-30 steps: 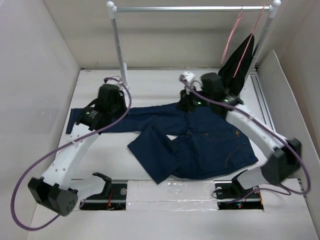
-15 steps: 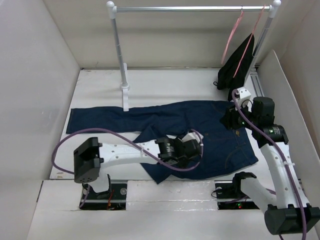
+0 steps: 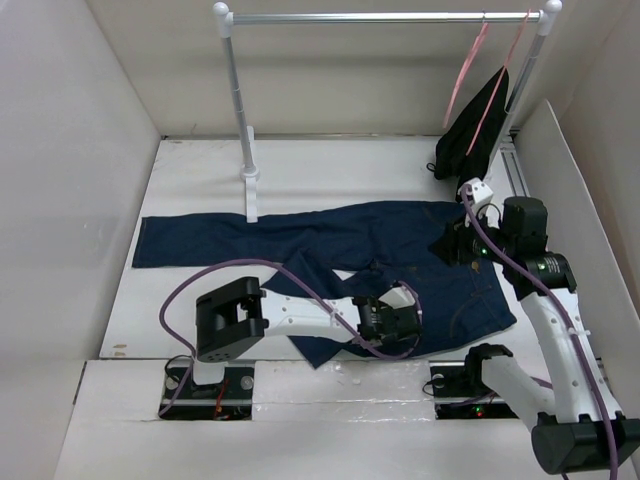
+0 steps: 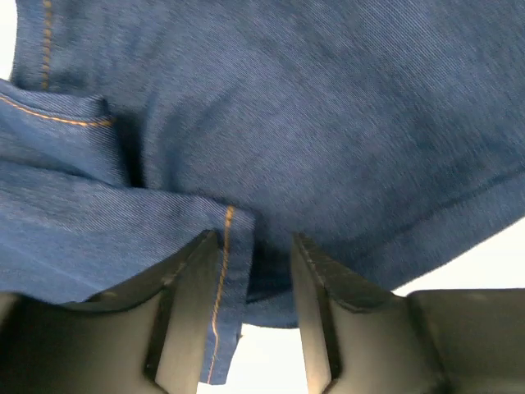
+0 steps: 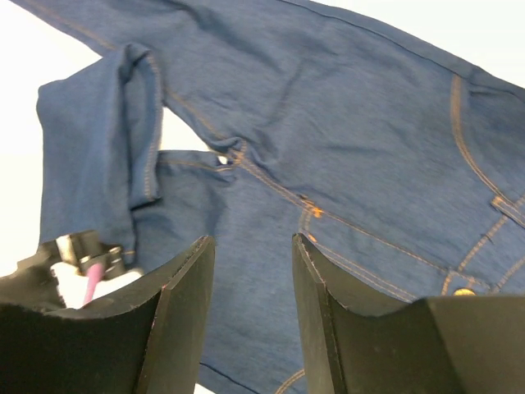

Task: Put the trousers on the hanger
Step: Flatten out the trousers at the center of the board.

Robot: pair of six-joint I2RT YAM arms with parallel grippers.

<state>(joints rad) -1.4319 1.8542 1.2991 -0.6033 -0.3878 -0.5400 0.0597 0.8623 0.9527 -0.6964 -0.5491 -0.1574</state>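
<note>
The dark navy trousers [image 3: 400, 250] lie flat on the table, one leg stretched left and the other folded back under. The pale-pink hanger [image 3: 463, 75] hangs bare on the rail at the back right. My left gripper [image 3: 398, 318] is low at the trousers' near edge. In the left wrist view it is open [image 4: 254, 242], with a folded, orange-stitched edge of the trousers [image 4: 328, 123] between the fingertips. My right gripper [image 3: 452, 245] hovers over the waist end. In the right wrist view it is open [image 5: 253, 242] and empty above the trousers [image 5: 328, 148].
A second pink hanger draped with black cloth [image 3: 478, 125] hangs beside the bare one. The white rail stand [image 3: 248, 180] has its foot at the trousers' far edge. White walls enclose the table on the left, back and right.
The left arm has come from the far side of the trousers to the near side. In the last half second the left gripper slid right along the near edge and the right gripper shifted slightly left.
</note>
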